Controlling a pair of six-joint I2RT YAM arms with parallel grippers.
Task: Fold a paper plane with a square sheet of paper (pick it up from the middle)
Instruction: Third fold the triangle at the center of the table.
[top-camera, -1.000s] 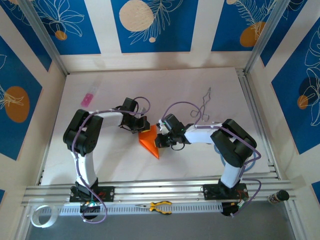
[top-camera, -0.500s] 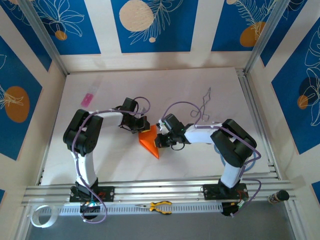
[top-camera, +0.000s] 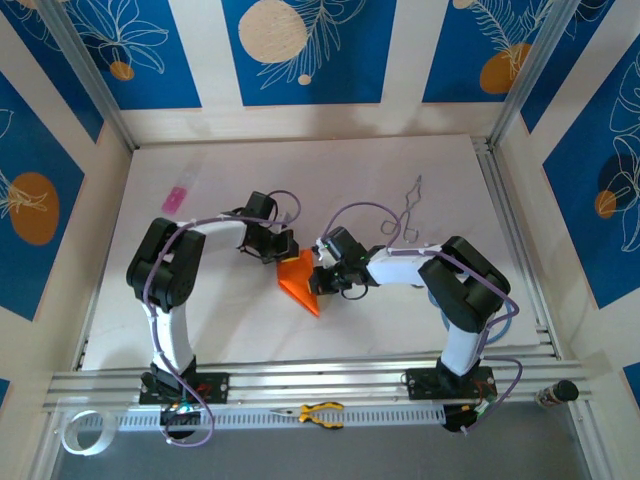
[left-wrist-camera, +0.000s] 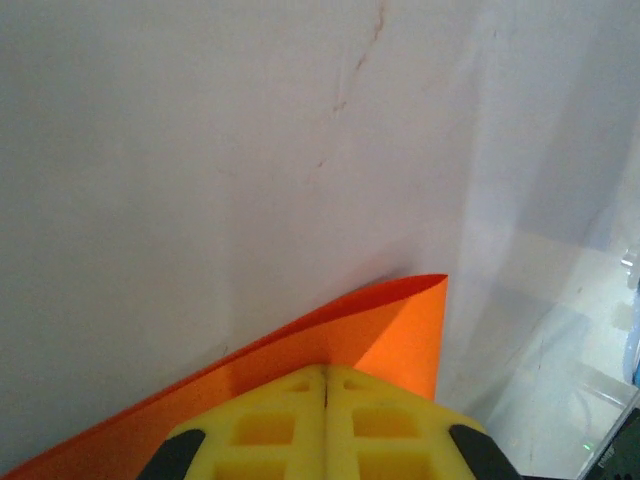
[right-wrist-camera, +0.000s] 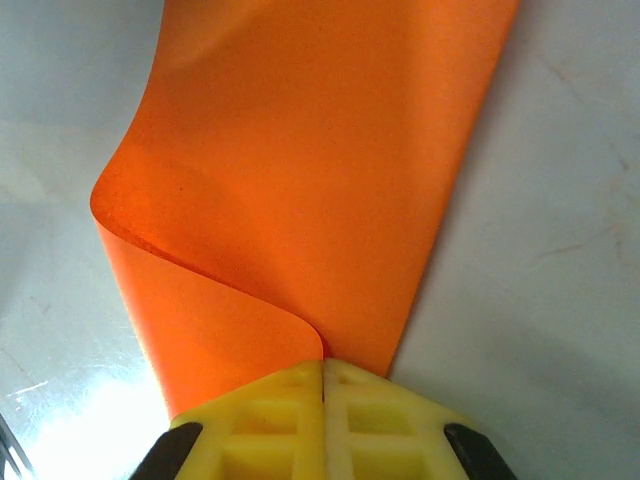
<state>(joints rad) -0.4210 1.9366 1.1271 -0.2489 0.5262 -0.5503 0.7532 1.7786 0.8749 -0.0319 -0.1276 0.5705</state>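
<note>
Square sheet of paper (top-camera: 298, 283): orange, part-folded into a tapering wedge, mid-table between the two wrists, point toward the near edge. Seen from the right wrist, one flap curled over in a soft roll, not pressed flat and with no sharp crease. Seen from the left wrist, a corner raised off the table (top-camera: 400, 180).

Right gripper (right-wrist-camera: 323, 365): pads fully together, nipping the sheet just where the rolled flap meets the layer beneath. Left gripper (left-wrist-camera: 325, 375): pads likewise closed tight, sheet's edge running in under the tips. Judged pinched, though the contact itself is hidden.

Risks, as judged:
- Tear. Thin paper held at two points; any pull apart or twist between the arms likely to rip at a pinch.
- Crooked crease. Roll pressed down off the intended line, layers sliding out of register, a lopsided nose to follow.
- Slip. Small bite on slick paper; a quick move enough to lose an edge.
- Spring-back. Uncreased flap likely to reopen on release.

Small pink object (top-camera: 175, 199) and yellow-handled pliers (top-camera: 320, 412) well apart from the sheet; no snag expected.
</note>
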